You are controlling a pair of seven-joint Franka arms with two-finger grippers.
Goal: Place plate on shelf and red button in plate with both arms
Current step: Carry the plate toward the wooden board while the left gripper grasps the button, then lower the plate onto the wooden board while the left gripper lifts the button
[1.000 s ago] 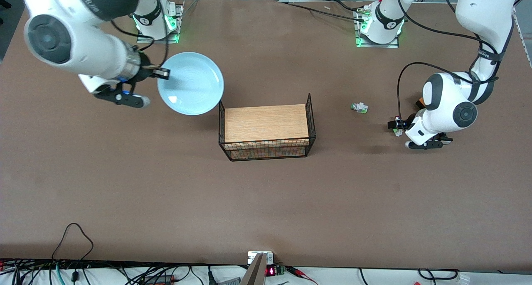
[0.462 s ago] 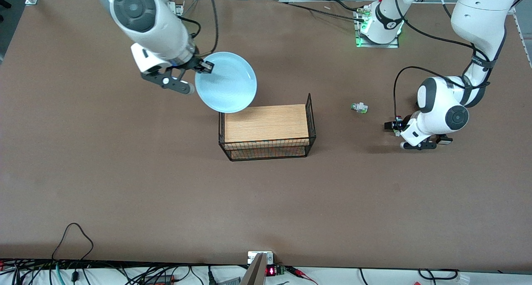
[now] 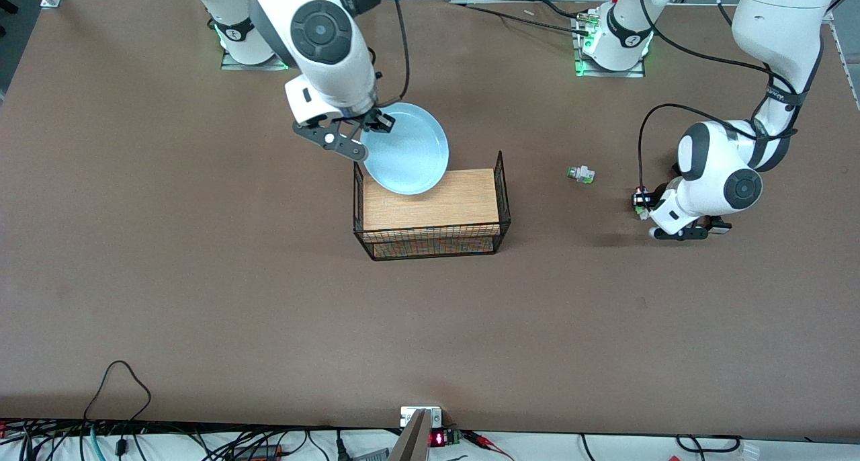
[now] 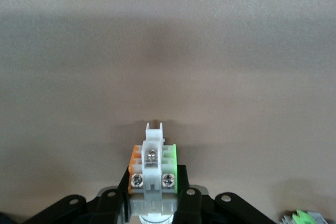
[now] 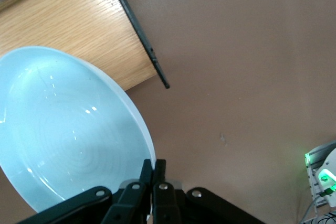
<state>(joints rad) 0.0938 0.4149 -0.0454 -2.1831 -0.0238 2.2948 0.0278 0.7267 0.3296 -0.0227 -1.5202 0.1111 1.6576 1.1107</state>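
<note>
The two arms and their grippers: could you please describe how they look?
Both arms have glossy white rounded shells with dark grey circular joint caps and black bands. Black cables loop along each. The right gripper and left gripper are black, with black fingers and bolted black mounts. Green lights glow at both bases.

White arms w/ grey joint caps, black cables, black jaws.

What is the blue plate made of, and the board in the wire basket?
The round light-blue plate, pinched at its rim by the right gripper, looks like glazed ceramic or smooth plastic: it shines. The tan board in the black wire basket looks like wood, showing grain.
</note>
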